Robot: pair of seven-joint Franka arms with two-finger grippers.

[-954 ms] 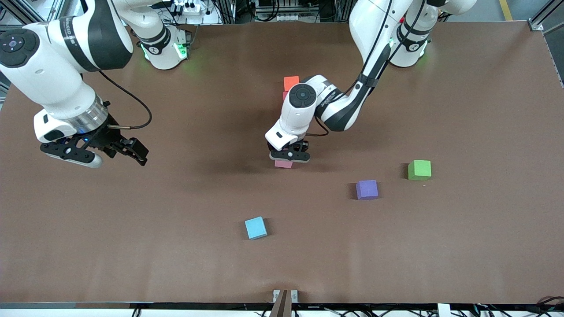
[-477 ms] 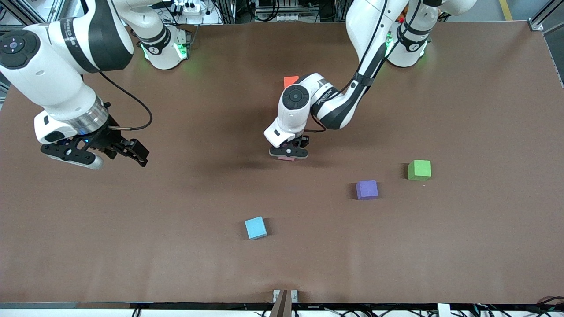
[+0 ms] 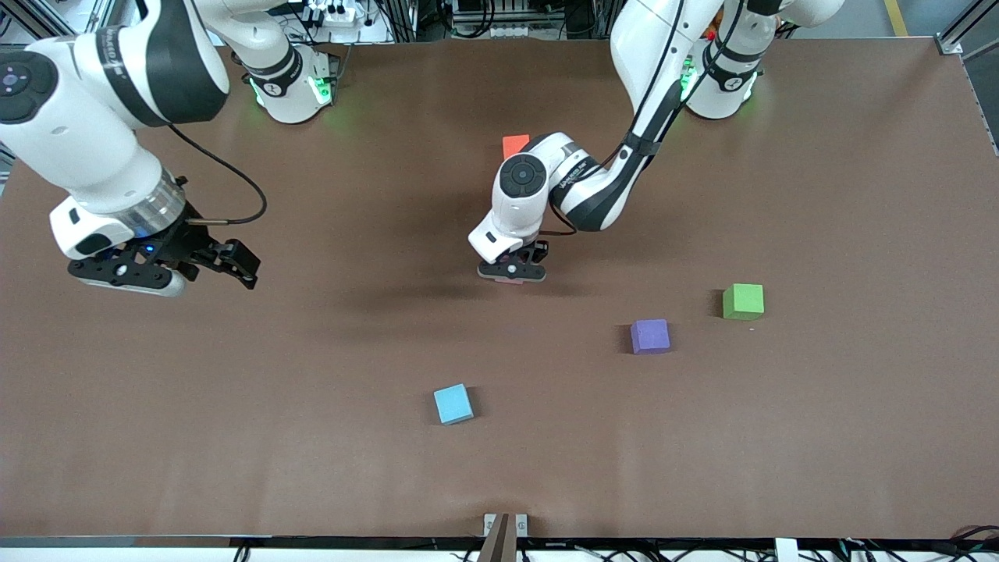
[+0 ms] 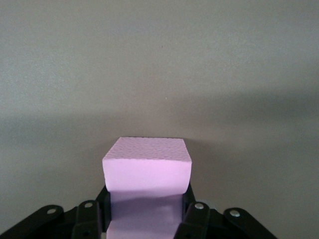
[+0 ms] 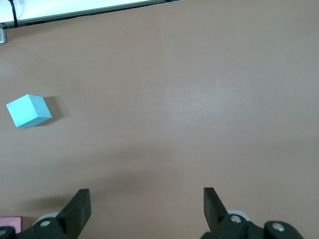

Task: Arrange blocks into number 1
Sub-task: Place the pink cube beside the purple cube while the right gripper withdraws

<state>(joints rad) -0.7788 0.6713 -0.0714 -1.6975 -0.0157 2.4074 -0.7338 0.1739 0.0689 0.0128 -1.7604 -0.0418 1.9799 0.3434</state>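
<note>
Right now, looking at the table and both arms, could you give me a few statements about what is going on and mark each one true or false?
1. The left gripper has its fingers shut on a pink block. True.
2. The right gripper is holding the light blue cube. False: its fingers are open and hold nothing, and the arm waits over bare table at its own end.
3. The purple block is stacked on the green cube. False: they sit apart on the table.
4. The light blue cube lies nearer to the front camera than the purple block. True.
5. The orange block lies nearer to the front camera than the green cube. False: it lies farther, close to the robots' bases.
</note>
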